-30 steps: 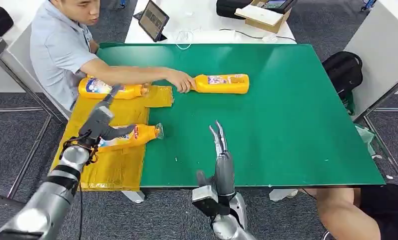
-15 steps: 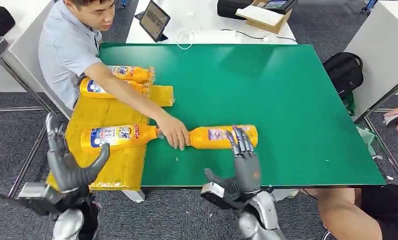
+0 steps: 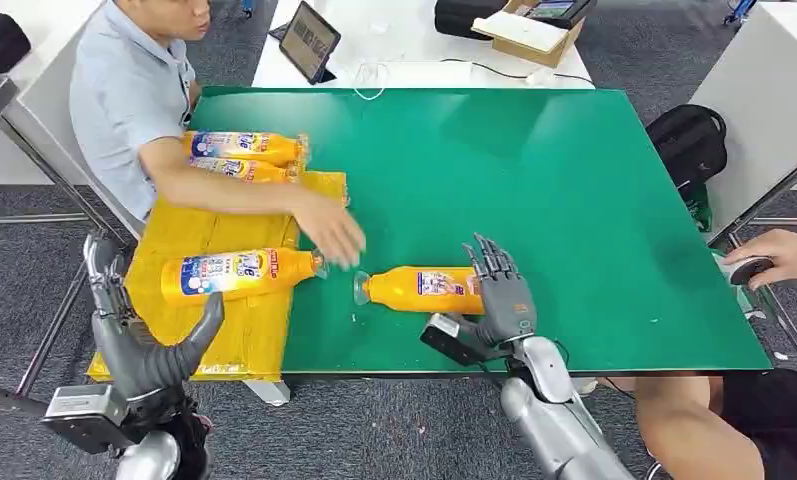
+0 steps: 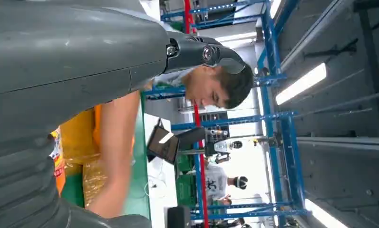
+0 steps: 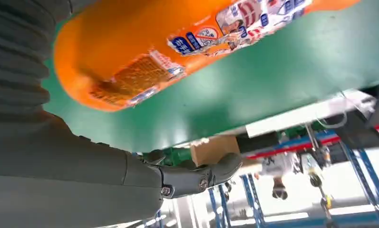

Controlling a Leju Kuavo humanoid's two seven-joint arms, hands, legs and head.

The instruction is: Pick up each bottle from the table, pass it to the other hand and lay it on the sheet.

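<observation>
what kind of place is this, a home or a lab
Likely a robot lab or workshop: a green test table, blue metal racking under strip lights, and a tablet beside a seated person.

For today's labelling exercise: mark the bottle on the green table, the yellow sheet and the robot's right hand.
bottle (image 3: 419, 289), head view, on its label mid-body.
yellow sheet (image 3: 206, 232), head view, on a bare patch.
right hand (image 3: 502, 298), head view, on the back of the hand.

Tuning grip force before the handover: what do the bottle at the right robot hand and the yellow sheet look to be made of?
Bottle: likely smooth, glossy orange plastic, clear cap, printed label. Yellow sheet: thin, crinkled, shiny, probably plastic film; wrinkles catch light.
</observation>
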